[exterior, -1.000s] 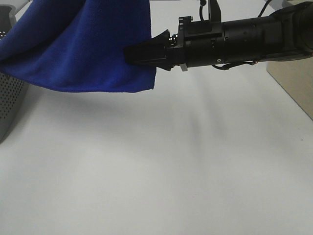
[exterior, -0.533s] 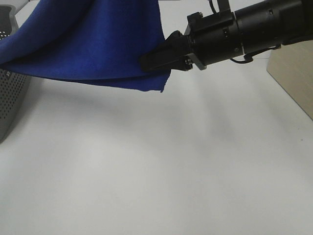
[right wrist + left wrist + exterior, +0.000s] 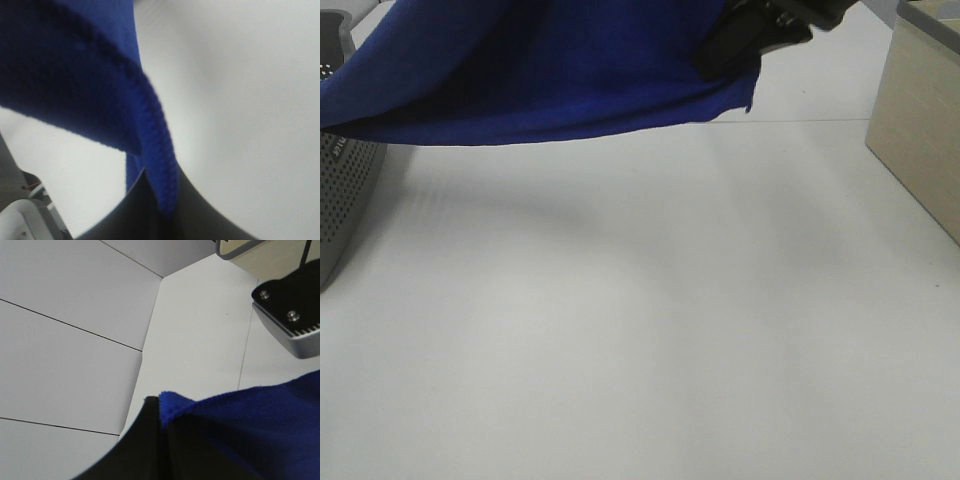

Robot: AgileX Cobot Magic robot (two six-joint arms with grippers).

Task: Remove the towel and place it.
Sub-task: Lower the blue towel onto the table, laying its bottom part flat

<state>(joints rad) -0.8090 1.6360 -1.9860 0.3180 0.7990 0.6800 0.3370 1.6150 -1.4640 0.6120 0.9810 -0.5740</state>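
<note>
Your right gripper (image 3: 720, 55) is clamped tight on the towel (image 3: 550, 70). Its black fingers bite one corner high over the far side of the white table (image 3: 640, 330), and the wrist view shows the stitched hem running straight down into the closed jaws.

Your left gripper (image 3: 162, 412) is also shut on the cloth. A plush blue edge is pinched between its dark fingers, but you can't see that gripper from the high camera, so where it sits over the table is not clear.

Now the towel itself. It's up in the air, slung across the far half of the table from the left side over to the right gripper. The bottom edge sags in a shallow curve, the held corner pokes out just past the fingers, and no part of the cloth you can see touches the tabletop. A soft shadow lies on the table under it.

On the table's left side stands a grey perforated box (image 3: 345, 200). The towel's left end passes over its top, and you can't tell whether it rests there.

On the table's right side sits a pale wooden box (image 3: 920, 140), well clear of the cloth. In the left wrist view a finned silver block (image 3: 287, 325) with two screws shows above the table.
</note>
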